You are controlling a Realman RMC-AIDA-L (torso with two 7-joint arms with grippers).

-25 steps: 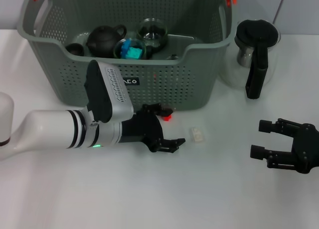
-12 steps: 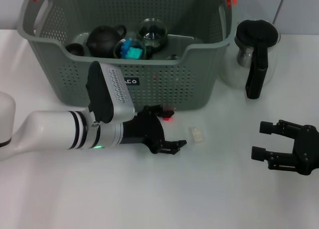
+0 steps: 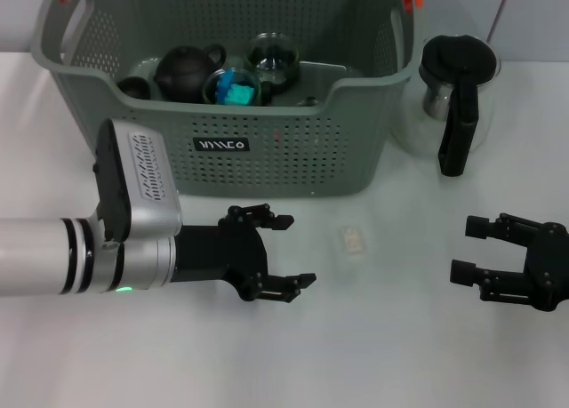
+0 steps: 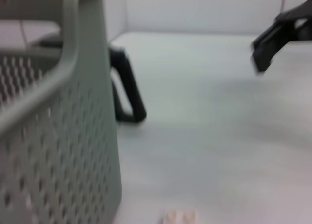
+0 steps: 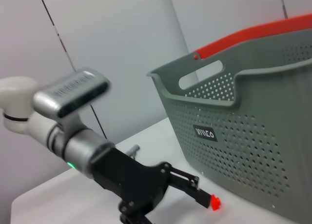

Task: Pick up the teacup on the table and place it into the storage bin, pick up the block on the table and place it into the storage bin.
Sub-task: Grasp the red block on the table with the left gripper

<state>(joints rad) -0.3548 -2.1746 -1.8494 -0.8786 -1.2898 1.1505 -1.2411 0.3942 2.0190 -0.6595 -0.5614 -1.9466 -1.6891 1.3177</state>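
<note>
left tool low over table, fingers spread wide, empty | block beside it | right tool parked, spread wide

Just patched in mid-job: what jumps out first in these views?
The big grey storage bin dominates the back of the table, holding a dark teapot and glassware. In front of it, the left gripper hovers open over the table, with a small pale block lying loose just to its right. The right gripper sits open at the table's right, and a black-handled glass pitcher stands beside the bin.
</note>
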